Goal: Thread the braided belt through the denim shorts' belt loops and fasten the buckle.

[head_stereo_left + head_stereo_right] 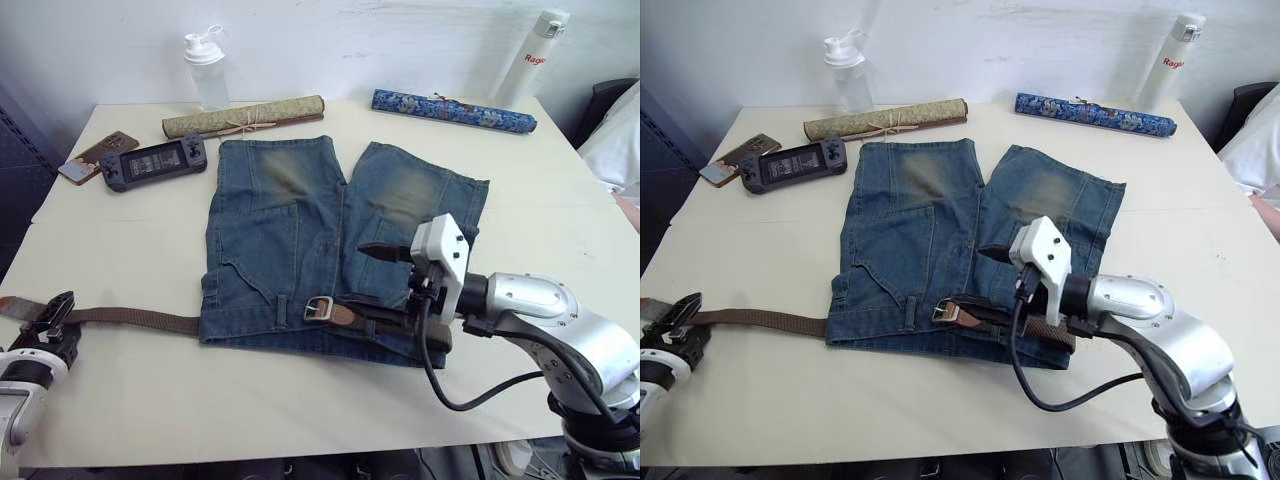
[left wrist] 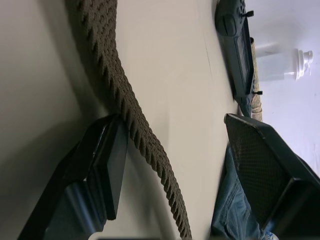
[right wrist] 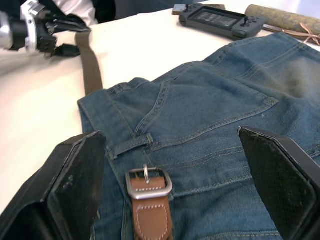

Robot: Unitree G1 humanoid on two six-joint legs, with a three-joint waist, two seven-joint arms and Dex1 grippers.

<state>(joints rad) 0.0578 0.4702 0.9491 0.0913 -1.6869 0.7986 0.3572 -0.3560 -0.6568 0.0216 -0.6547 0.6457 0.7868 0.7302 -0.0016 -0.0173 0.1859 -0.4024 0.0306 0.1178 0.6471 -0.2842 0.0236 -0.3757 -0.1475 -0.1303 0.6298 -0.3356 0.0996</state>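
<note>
The denim shorts [image 1: 290, 230] lie flat mid-table, waistband toward me. The braided belt [image 1: 135, 319] runs along the table from its tan tip at the far left and disappears into the waistband's left edge. Its silver buckle [image 1: 318, 308] on a brown leather end rests on the waistband, beside a belt loop [image 3: 131, 145]. My left gripper [image 2: 172, 122] is open at the table's left edge, low over the table, with the belt's strap lying between its fingers. Just right of the buckle, my right gripper [image 3: 170, 135] hovers open over the waistband, holding nothing.
Along the back stand a clear shaker bottle [image 1: 207, 68], a rolled beige tube [image 1: 243, 117], a rolled blue patterned tube [image 1: 452, 110] and a white flask [image 1: 533, 55]. A handheld game console [image 1: 155, 160] and a phone [image 1: 95, 155] lie back left. A white sleeve [image 1: 620, 140] shows at right.
</note>
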